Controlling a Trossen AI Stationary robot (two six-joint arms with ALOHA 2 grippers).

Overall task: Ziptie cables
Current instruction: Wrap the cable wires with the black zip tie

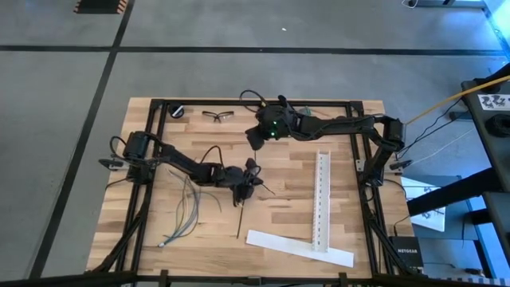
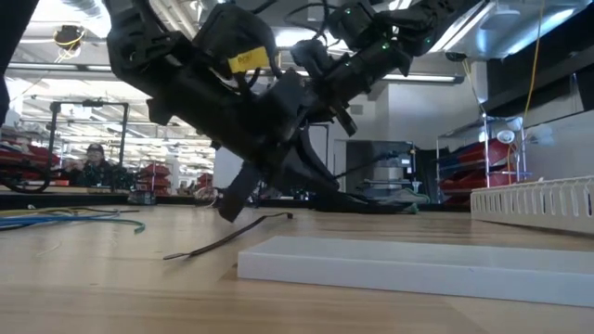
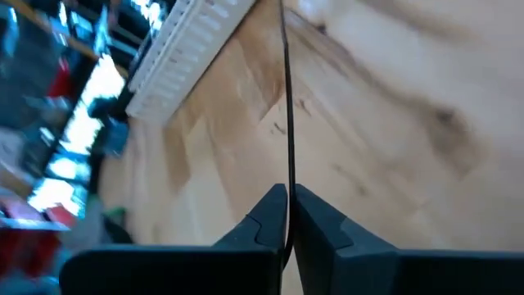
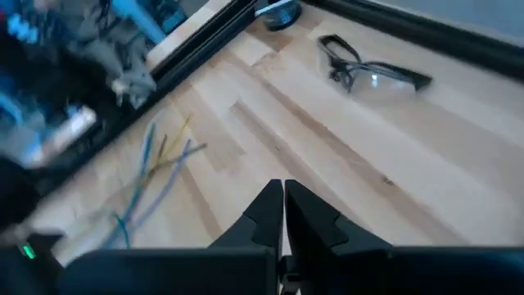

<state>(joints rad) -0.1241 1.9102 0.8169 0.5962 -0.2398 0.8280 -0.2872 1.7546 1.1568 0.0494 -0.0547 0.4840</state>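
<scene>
Both arms are matte black, built of blocky jointed segments with thin black cables looping along them. The left arm (image 1: 179,163) carries a small yellow label near its wrist. The right arm (image 1: 335,126) shows a green indicator light on its wrist housing. Each pincer ends in two dark, tapered, wedge-shaped fingers (image 3: 315,217).

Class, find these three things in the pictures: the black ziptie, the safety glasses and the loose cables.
ziptie (image 3: 287,106), left wrist view, middle of the strip above the shut fingers.
safety glasses (image 4: 372,75), right wrist view, on a lens.
cables (image 1: 185,209), high view, mid-length of the bunch.
</scene>
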